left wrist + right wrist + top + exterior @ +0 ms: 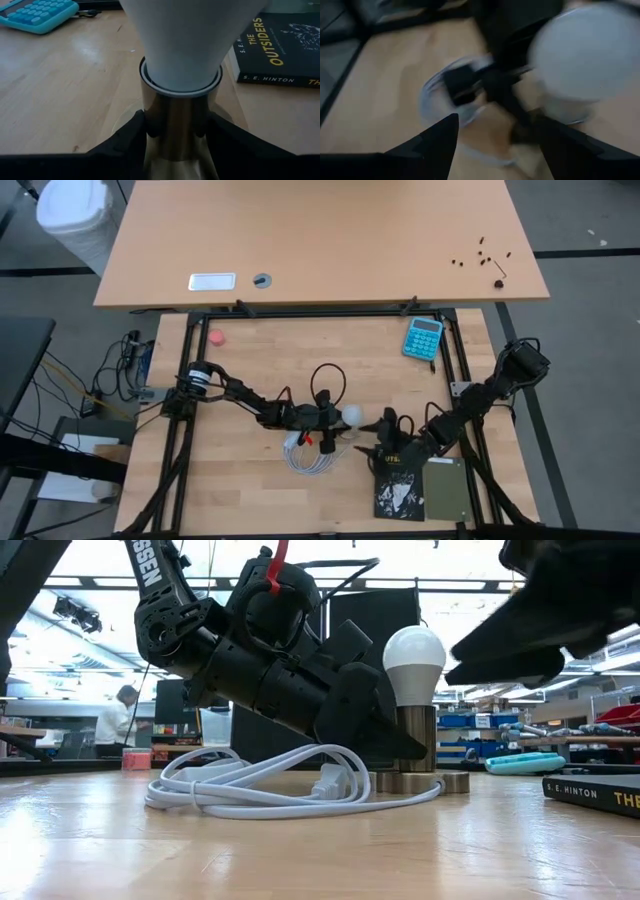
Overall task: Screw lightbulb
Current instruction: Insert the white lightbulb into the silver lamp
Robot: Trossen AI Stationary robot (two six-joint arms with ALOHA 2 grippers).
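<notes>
Lightbulb [415, 652] is seen standing upright near table centre, its white globe up, seated in a brass-coloured cylindrical socket [416, 738] on a round silvery base [422, 781]. In the high view the bulb [352, 416] shows as a white dot between the two arms.

Left gripper [176, 131] is placed at the socket, approached from the 9 o'clock side of the bulb as seen from above. Its fingers [131, 131] are seen pressed against both sides of the metal cylinder just below the white glass [182, 45]; the jaws are clamped on the socket, not on the bulb itself. The left arm body lies low and tilted across the low view.

Right gripper [384, 423] is held just beside the bulb at its 3 o'clock side in the high view. Its fingers [437, 137] are seen parted, with the bulb [585, 65] ahead of them and nothing between them; contact with the bulb cannot be told because of blur.

White cable [262, 785] is coiled on the table at about 7 o'clock from the bulb in the high view, one loop running to the silvery base. A blue calculator [423, 337] lies toward 1 o'clock. A black book [400, 488] lies at about 5 o'clock, with a grey-green book [446, 490] touching its right edge. A small pink object [216, 336] sits far off toward 10 o'clock.

A person [118, 720] is visible in the room beyond the table.
</notes>
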